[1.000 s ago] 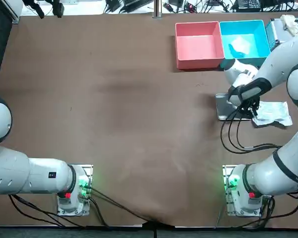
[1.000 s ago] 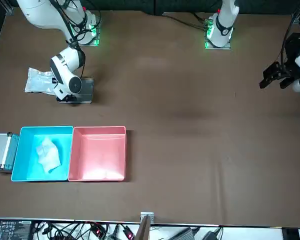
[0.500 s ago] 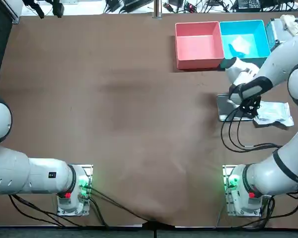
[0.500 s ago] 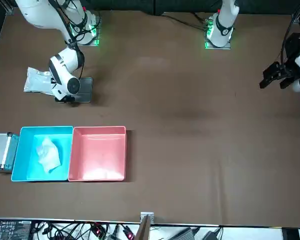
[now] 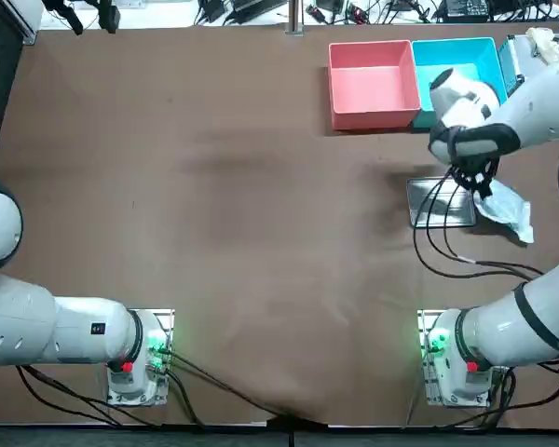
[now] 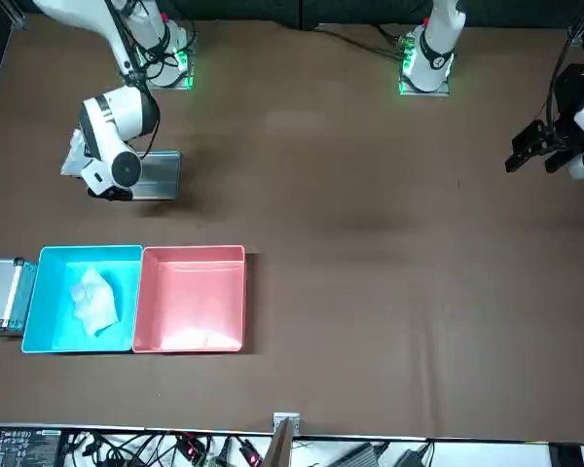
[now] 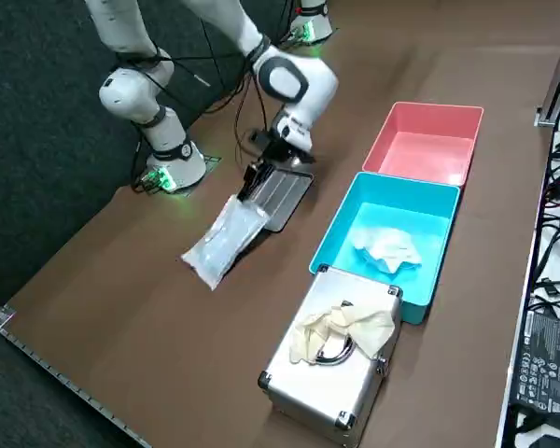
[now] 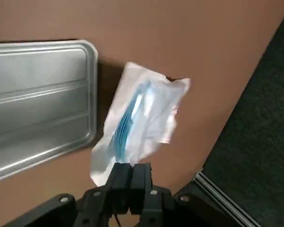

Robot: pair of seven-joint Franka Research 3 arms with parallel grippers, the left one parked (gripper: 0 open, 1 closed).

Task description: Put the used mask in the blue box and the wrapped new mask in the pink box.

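Wrapped new mask (image 8: 142, 123): sealed clear packet, folded blue mask visible inside. It is pinched at one end by the right gripper (image 8: 130, 166) (fingers closed on the wrapper edge) and hangs tilted at the table's right side, nearer than both boxes.

Used mask (image 6: 92, 297): white, crumpled, lying inside the blue box (image 6: 88, 250).

Pink box (image 6: 195, 250): open-topped, touching the blue box's left side, far right of the table.

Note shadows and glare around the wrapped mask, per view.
Right wrist view: the wrapped mask, in the right gripper, casts a dark shadow by the metal tray, which shows pale reflected bands. Top view: green base lights glow.
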